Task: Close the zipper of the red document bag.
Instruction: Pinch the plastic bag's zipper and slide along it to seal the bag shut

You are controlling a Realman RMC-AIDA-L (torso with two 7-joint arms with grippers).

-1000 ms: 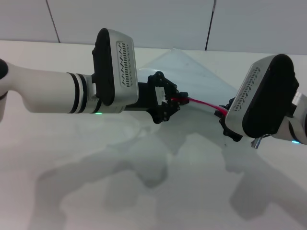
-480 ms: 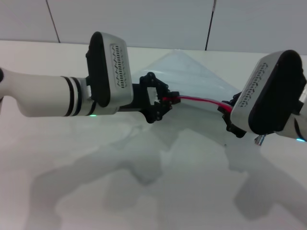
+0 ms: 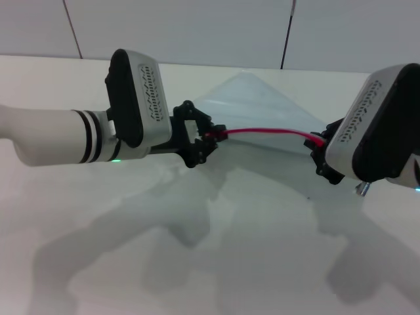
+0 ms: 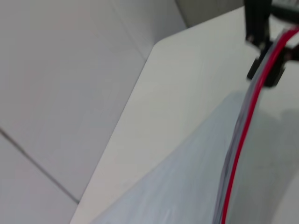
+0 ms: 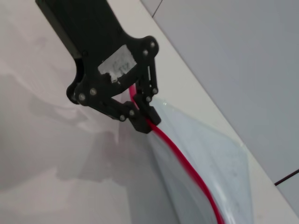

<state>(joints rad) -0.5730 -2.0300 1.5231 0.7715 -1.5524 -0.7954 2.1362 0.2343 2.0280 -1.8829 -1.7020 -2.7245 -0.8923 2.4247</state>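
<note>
The red document bag (image 3: 257, 100) is a pale translucent pouch, lifted off the white table (image 3: 216, 262) by its near edge. The zipper (image 3: 266, 131) runs along that edge as a thin red strip, stretched between both grippers. My left gripper (image 3: 212, 136) is shut on the zipper's left end. The right wrist view shows it clamped on the zipper (image 5: 180, 158) at the left gripper (image 5: 143, 113). My right gripper (image 3: 317, 146) is shut on the right end, partly hidden by its wrist housing. In the left wrist view the zipper (image 4: 243, 130) leads up to the right gripper (image 4: 267, 56).
The table's far edge meets a grey panelled wall (image 3: 197, 26). Both arms cast shadows on the bare tabletop in front. The bag's body (image 5: 210, 163) hangs down and back from the zipper.
The left gripper has moved left and the right gripper right. The span of red zipper between them has grown longer and the bag's edge is more spread.
</note>
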